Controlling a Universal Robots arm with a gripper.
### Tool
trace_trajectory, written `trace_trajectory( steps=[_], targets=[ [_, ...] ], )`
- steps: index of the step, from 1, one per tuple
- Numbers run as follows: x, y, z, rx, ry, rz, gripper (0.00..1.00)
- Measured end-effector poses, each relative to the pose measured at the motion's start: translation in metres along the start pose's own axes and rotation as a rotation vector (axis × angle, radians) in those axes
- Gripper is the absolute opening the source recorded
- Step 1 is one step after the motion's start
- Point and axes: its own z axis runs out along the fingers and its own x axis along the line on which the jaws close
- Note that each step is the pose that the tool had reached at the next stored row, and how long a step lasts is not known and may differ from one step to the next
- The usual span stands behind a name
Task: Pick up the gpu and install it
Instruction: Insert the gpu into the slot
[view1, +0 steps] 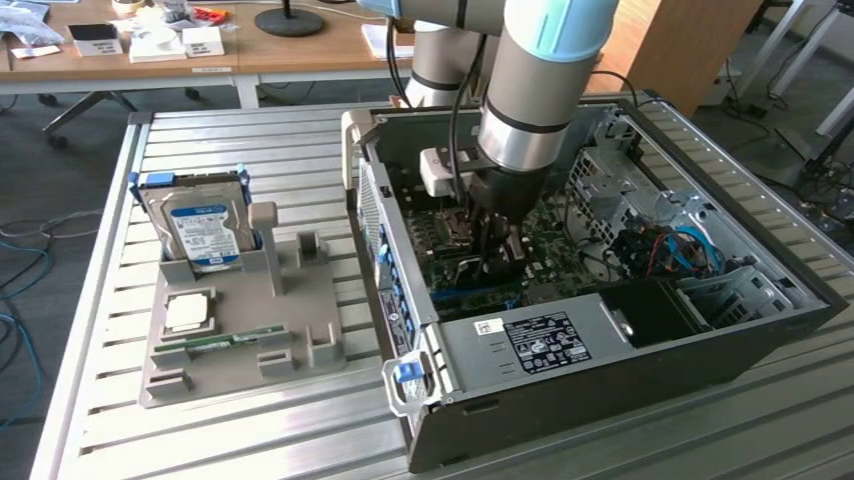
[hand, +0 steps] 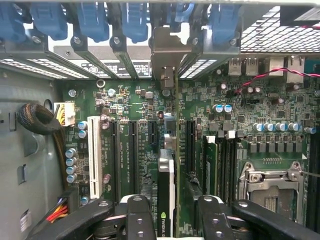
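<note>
Well, hidden parts: the gripper sits deep in the computer case, and from the exterior view the arm covers most of it, so the card is hard to pick out there.
Cut off: in the wrist view the two black fingers run off the edge, so their tips are seen but not where they join.
Gpu: the gpu stands on its thin edge on the green motherboard, seen end-on as a narrow strip with a black side and a green side.
Gpu's far end: its silver bracket reaches the back wall of the case, under the row of blue clips.
Seated or not: it looks pushed down into a long slot, but I cannot be sure it is all the way in.
Claw: the fingers stand apart, one on each side of the card, with a gap on both sides. Nothing is held.
Arm pose: the arm comes straight down from above into the open case, wrist pointing down at the board.
Outside the case: on the exterior view's left, a hard drive stands upright in a grey holder tray on the slatted table.
</note>
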Motion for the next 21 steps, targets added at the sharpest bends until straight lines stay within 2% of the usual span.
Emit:
trace_trajectory(
  steps=[12,13,14,15,16,21],
  targets=[
    [-0.0001,0.0000,-0.0005,0.0000,0.0002,0.000,0.40],
    [-0.0001,0.0000,-0.0005,0.0000,0.0001,0.000,0.38],
    [-0.0001,0.0000,-0.0005,-0.0001,0.0002,0.000,0.32],
    [-0.0001,0.0000,-0.0005,0.0000,0.0004,0.000,0.32],
    [-0.0001,0.0000,-0.0005,-0.0001,0.0004,0.000,0.26],
    [-0.0001,0.0000,-0.0005,-0.0001,0.0002,0.000,0.26]
  ],
)
